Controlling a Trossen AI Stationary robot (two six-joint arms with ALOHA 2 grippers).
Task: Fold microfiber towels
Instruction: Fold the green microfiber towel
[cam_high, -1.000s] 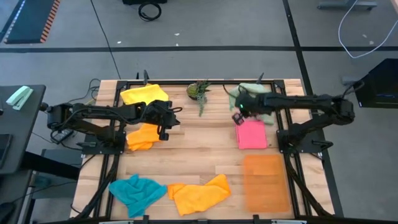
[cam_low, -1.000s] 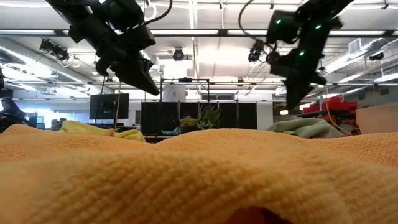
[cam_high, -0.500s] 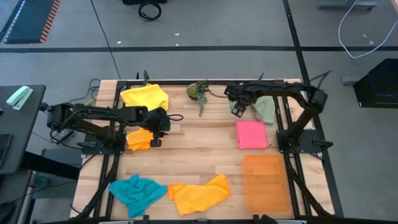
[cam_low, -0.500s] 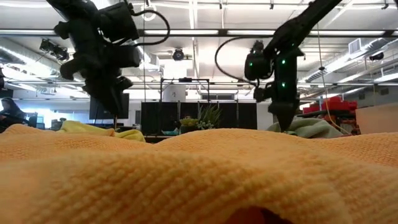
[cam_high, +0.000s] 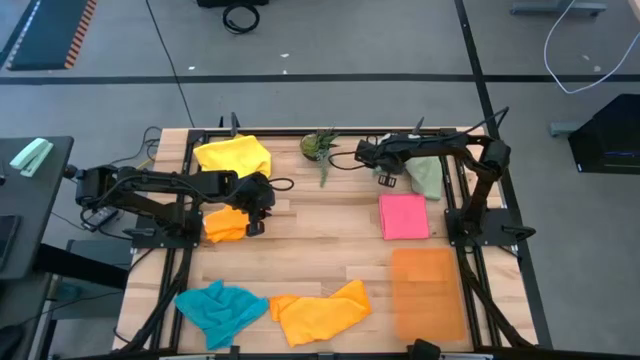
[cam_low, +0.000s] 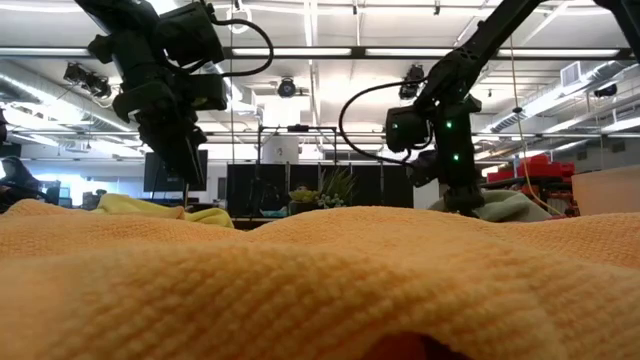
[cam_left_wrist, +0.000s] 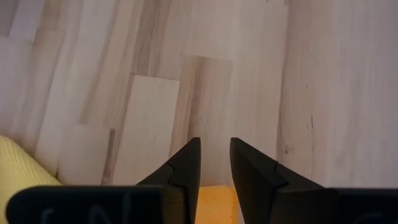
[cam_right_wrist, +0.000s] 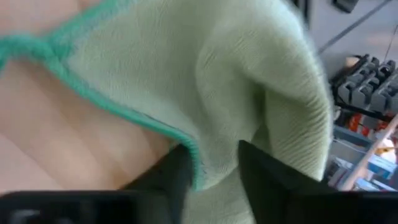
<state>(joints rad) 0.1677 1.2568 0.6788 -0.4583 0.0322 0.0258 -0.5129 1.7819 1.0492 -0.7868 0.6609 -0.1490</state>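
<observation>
Your worktable (cam_high: 320, 235) was a pale wood-plank top in a black metal frame, standing on a grey floor crossed by dark lines and loose cables. At its far left corner lay a yellow towel (cam_high: 233, 155), and just in front of it a folded orange towel (cam_high: 226, 223). Your left gripper (cam_high: 252, 226) pointed down at that orange towel's inner edge; its fingers (cam_left_wrist: 186, 165) stood slightly apart with nothing between them, bare wood beyond. Along the near edge sat a crumpled teal towel (cam_high: 219, 309) and beside it a rumpled orange towel (cam_high: 320, 311). A small green plant (cam_high: 320, 146) stood at the far middle. Your right gripper (cam_high: 385, 180) reached the edge of the pale green towel (cam_high: 425, 175) at the far right, its fingers (cam_right_wrist: 168, 177) partly open with the teal-trimmed hem between them. A folded pink towel (cam_high: 404, 216) lay flat just in front, then a translucent orange mat (cam_high: 428, 292). Behind the table, the room showed ceiling lights (cam_low: 287, 88) and dark screens (cam_low: 172, 170).
</observation>
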